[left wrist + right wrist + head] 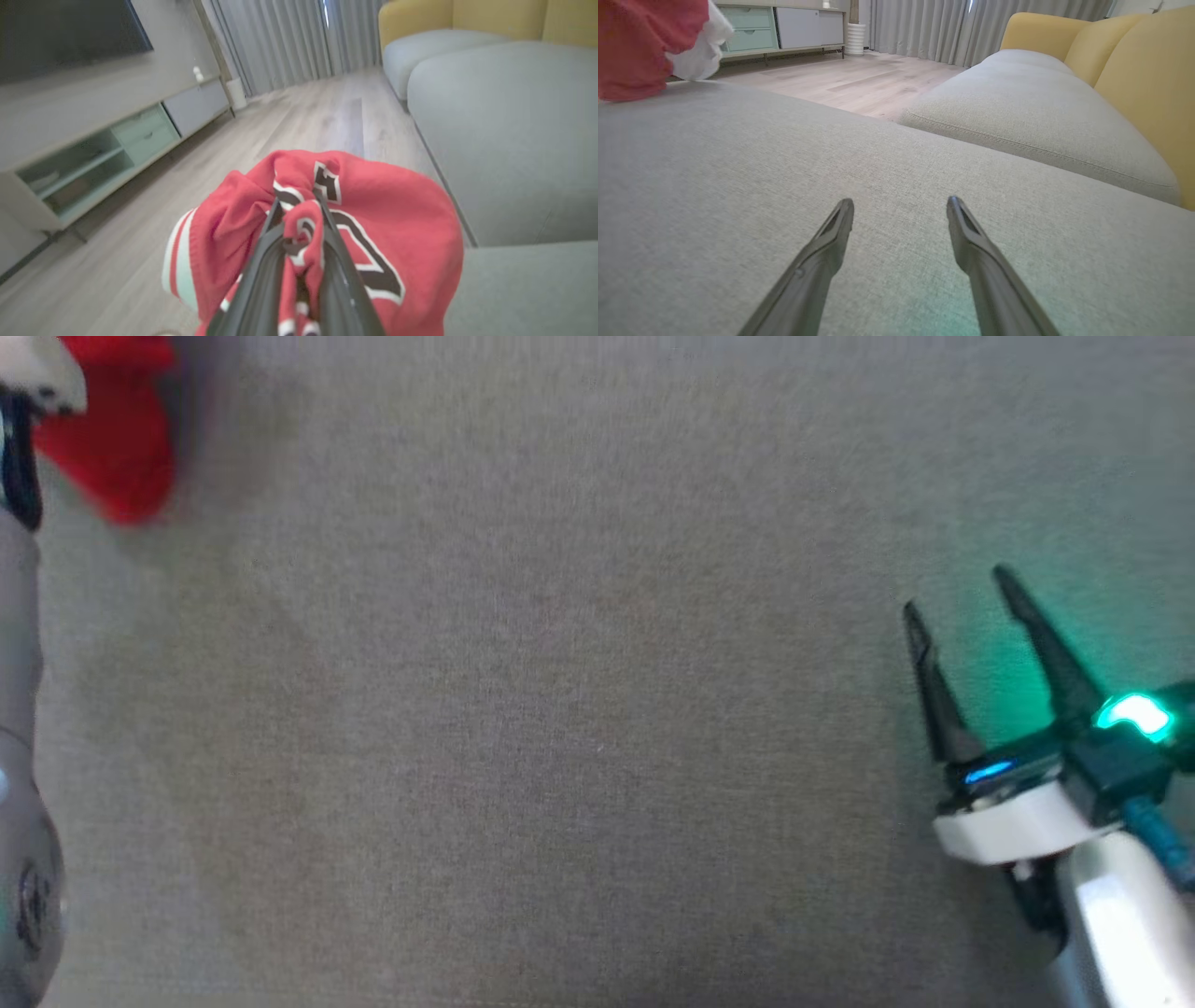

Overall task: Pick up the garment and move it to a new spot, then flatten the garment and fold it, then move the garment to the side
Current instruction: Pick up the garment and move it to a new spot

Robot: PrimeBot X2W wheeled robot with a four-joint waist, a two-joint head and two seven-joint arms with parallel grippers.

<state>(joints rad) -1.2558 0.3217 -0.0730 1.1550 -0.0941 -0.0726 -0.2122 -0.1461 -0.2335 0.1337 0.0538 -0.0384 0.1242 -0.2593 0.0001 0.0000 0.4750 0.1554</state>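
The garment (pixel 383 219) is a red jersey with black and white lettering and a striped white hem. In the left wrist view it hangs bunched around my left gripper (pixel 299 205), whose two fingers are shut on a fold of it. The head view catches the same red garment (pixel 117 439) at the top left corner beside my pale left arm. From the right wrist view the garment (pixel 640 42) shows at the upper left, over the cushion's far edge. My right gripper (pixel 957 588) stands open low over the grey cushion at the lower right, nothing between its fingers (pixel 840 224).
A grey sofa cushion (pixel 560 709) lies under both arms. A second grey cushion (pixel 1017 126) with yellow backrests (pixel 1134 70) lies to the right. Beyond are wood floor (pixel 303 121), a low TV cabinet (pixel 117 149) and grey curtains (pixel 280 37).
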